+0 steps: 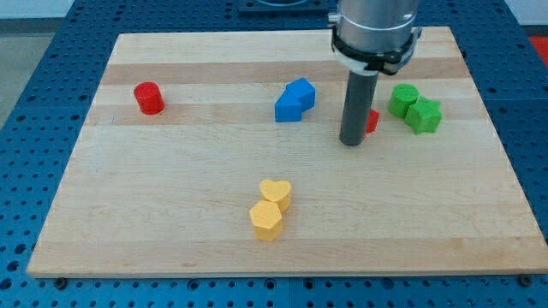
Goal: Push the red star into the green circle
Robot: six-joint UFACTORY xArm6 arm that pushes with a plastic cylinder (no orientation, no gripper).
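Note:
The red star [372,121] lies at the view's upper right, mostly hidden behind my rod; only a small red edge shows. My tip [352,142] rests on the board just left of the red star and touches or nearly touches it. The green circle [403,100] sits a short way to the right of the star, with a green star [424,115] pressed against its lower right side.
Two blue blocks [294,100] touch each other left of my rod. A red cylinder [149,97] stands at the upper left. A yellow heart [276,193] and a yellow hexagon [266,221] touch at the lower middle. The wooden board [171,214] ends near each frame edge.

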